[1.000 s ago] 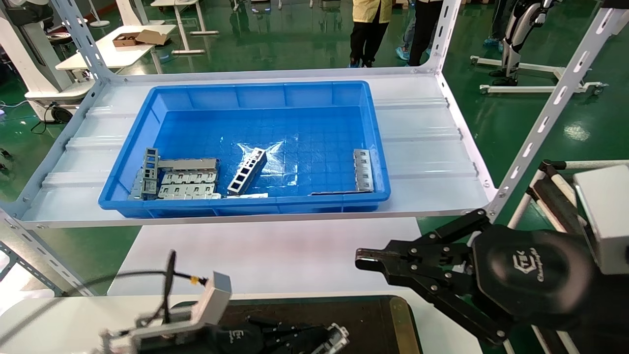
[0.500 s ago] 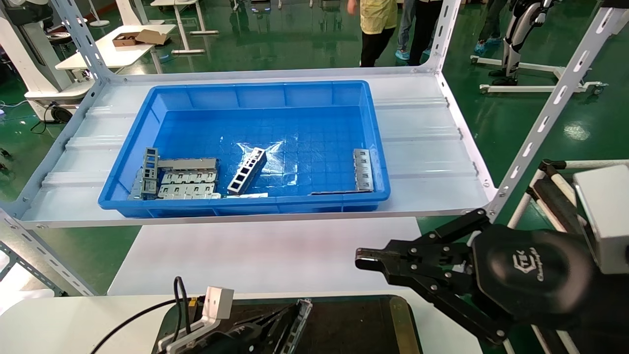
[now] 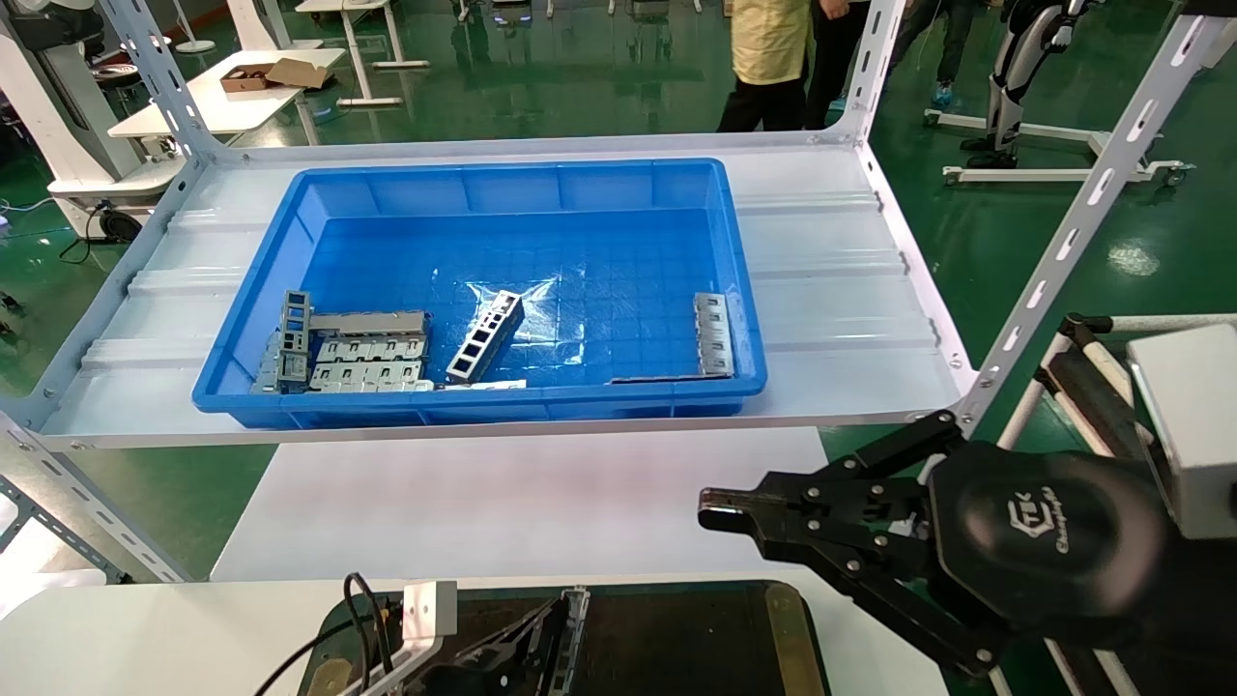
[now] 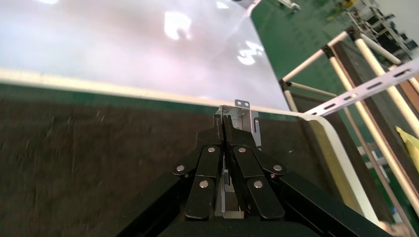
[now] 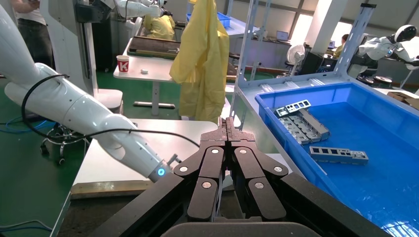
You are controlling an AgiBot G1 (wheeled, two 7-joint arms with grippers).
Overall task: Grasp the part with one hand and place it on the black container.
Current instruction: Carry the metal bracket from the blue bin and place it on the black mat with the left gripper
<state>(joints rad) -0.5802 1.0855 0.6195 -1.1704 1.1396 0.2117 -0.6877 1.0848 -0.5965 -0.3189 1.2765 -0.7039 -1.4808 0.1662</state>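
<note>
The part [image 3: 573,626], a slim grey slotted metal strip, is clamped between the fingers of my left gripper [image 3: 546,619] at the bottom edge of the head view. It hangs low over the black container [image 3: 686,643], near the tray's far rim. In the left wrist view the left gripper [image 4: 225,118] is shut on the part [image 4: 246,116], whose end pokes out past the fingertips above the matte black floor [image 4: 79,163]. Whether the strip touches the floor I cannot tell. My right gripper [image 3: 717,507] is parked, shut and empty, at the right, above the tray's right end.
A blue bin [image 3: 503,172] on the white shelf holds other metal pieces [image 3: 367,353], a ladder-like bar [image 3: 486,335] and a slotted piece [image 3: 714,333]. Slanted shelf posts [image 3: 1063,232] stand at the right. A white tabletop [image 3: 532,503] lies between shelf and tray.
My left gripper has swung in over the black tray with the part, turning it to lie lengthwise and sinking much lower. The right arm has not moved.
</note>
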